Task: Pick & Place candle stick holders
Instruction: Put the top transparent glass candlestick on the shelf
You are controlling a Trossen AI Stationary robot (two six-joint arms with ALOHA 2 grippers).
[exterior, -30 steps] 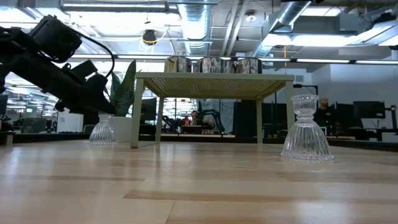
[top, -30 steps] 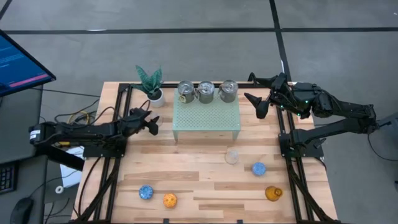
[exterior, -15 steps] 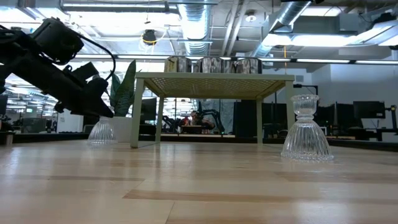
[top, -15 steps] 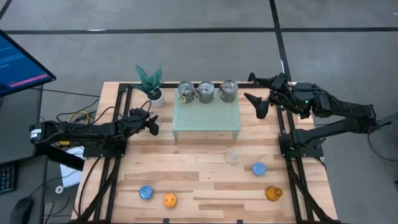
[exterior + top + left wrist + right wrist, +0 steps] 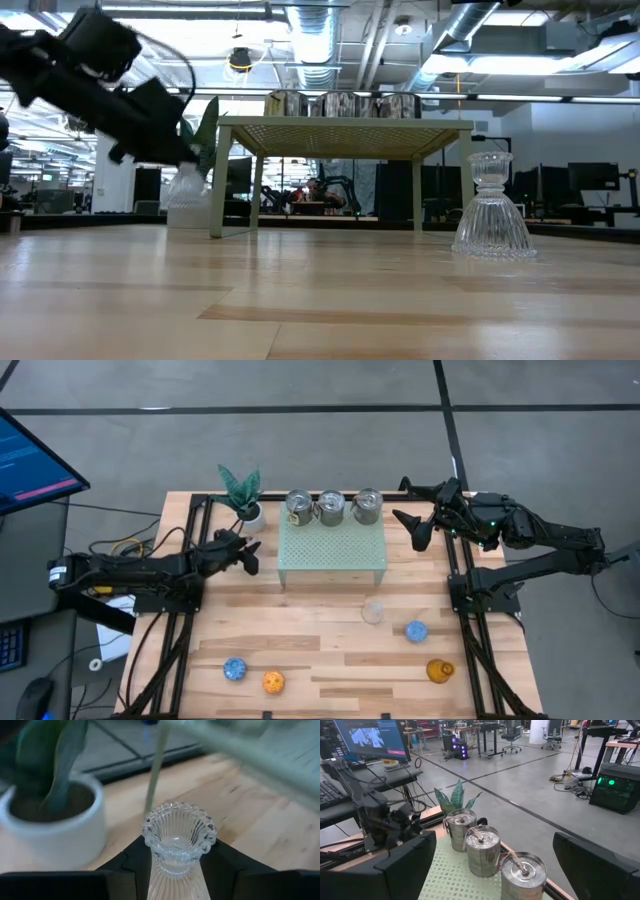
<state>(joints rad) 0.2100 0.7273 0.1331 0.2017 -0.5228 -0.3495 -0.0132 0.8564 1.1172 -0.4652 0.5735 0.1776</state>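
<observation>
My left gripper [image 5: 248, 554] is shut on a clear glass candle stick holder [image 5: 178, 839], near the white-potted plant [image 5: 242, 497] and the pale green stand's [image 5: 332, 548] left leg. Three silver holders [image 5: 331, 508] stand on the stand's far edge. A second clear glass holder [image 5: 493, 210] stands on its wide base on the table. Two blue holders [image 5: 416, 631] [image 5: 235, 670], an orange one [image 5: 273, 682] and an amber one [image 5: 438, 672] sit near the front. My right gripper [image 5: 409, 513] hangs open, high by the stand's right end. My left gripper pinches the glass holder's ribbed stem [image 5: 161, 866], just below its beaded rim, between its two fingers [image 5: 134, 865]. The fingers come nearly level from the table's left, tipped slightly down. The holder [image 5: 188, 192] stands upright in the hold, raised a little off the table.
The plant pot [image 5: 55, 827] stands close beside the held holder, and the stand's leg [image 5: 215, 180] is just to its right. Bare wood lies between the stand and the front row of holders. A monitor [image 5: 30, 460] stands off the table's left.
My left gripper has taken hold of the clear glass holder and risen with it, going slightly toward the stand. The holder, which stood on the table, is now lifted clear and stays upright.
</observation>
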